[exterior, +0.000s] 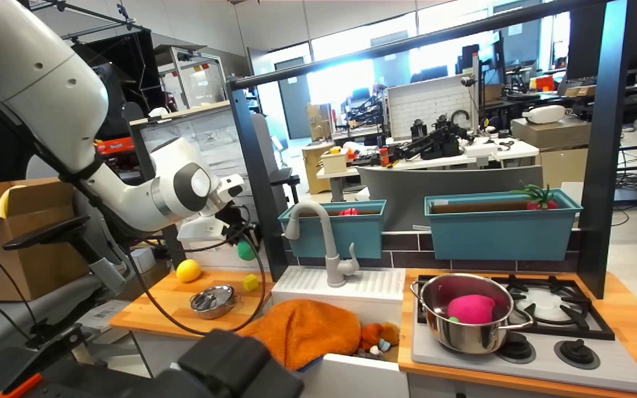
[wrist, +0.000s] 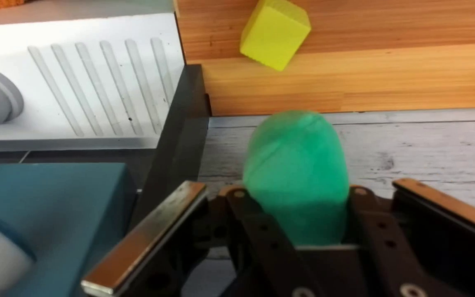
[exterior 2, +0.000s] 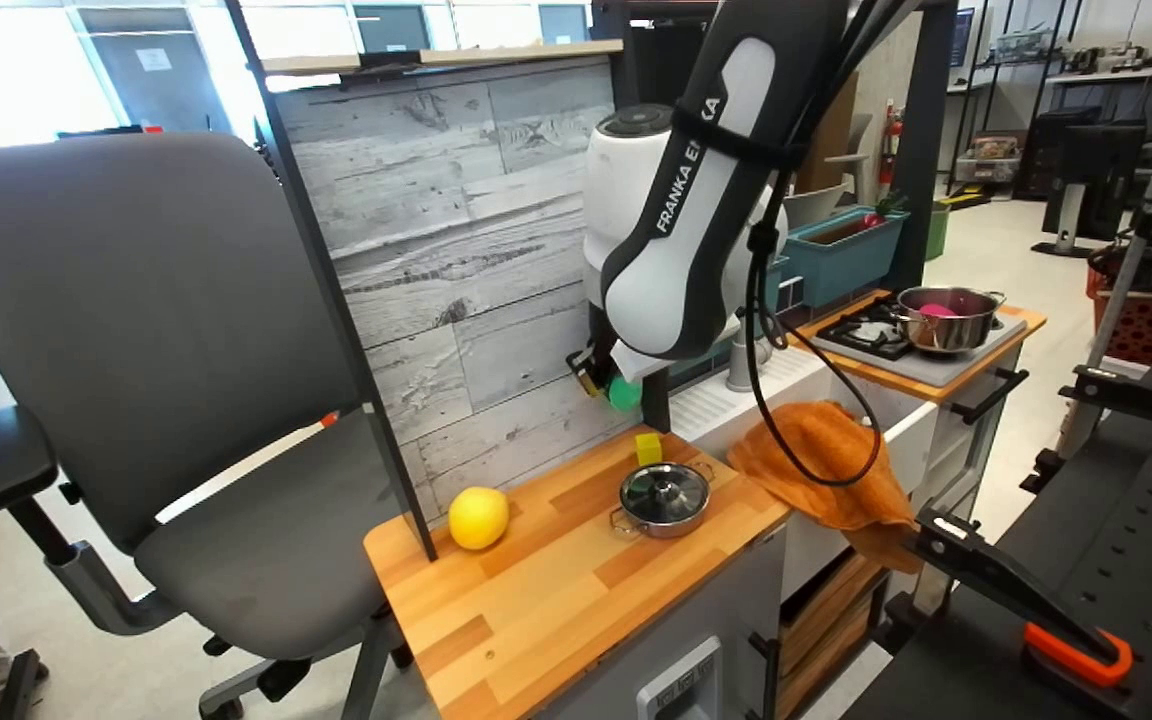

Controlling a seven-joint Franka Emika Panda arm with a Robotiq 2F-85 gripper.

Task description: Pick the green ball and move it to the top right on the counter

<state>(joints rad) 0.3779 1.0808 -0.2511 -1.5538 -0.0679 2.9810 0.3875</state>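
Note:
The green ball (exterior: 245,250) hangs in the air above the back of the counter (exterior: 158,301), near the sink's side. It also shows in an exterior view (exterior 2: 624,393) and large in the wrist view (wrist: 297,177). My gripper (wrist: 298,192) is shut on the green ball, with one finger pressed on each side of it. In the wrist view the ball looks squeezed into a longer shape. The gripper (exterior 2: 598,370) is held high in front of the grey wood-patterned panel, pointing down. The wooden counter also shows in an exterior view (exterior 2: 536,610), well below the ball.
A yellow cube (exterior 2: 648,449) lies on the counter below the ball. A small lidded pot (exterior 2: 664,498) and a yellow ball (exterior 2: 478,518) stand nearby. The grey panel (exterior 2: 456,230) rises behind. A faucet (exterior: 330,243), orange cloth (exterior: 307,331) and large pot (exterior: 465,338) lie further along.

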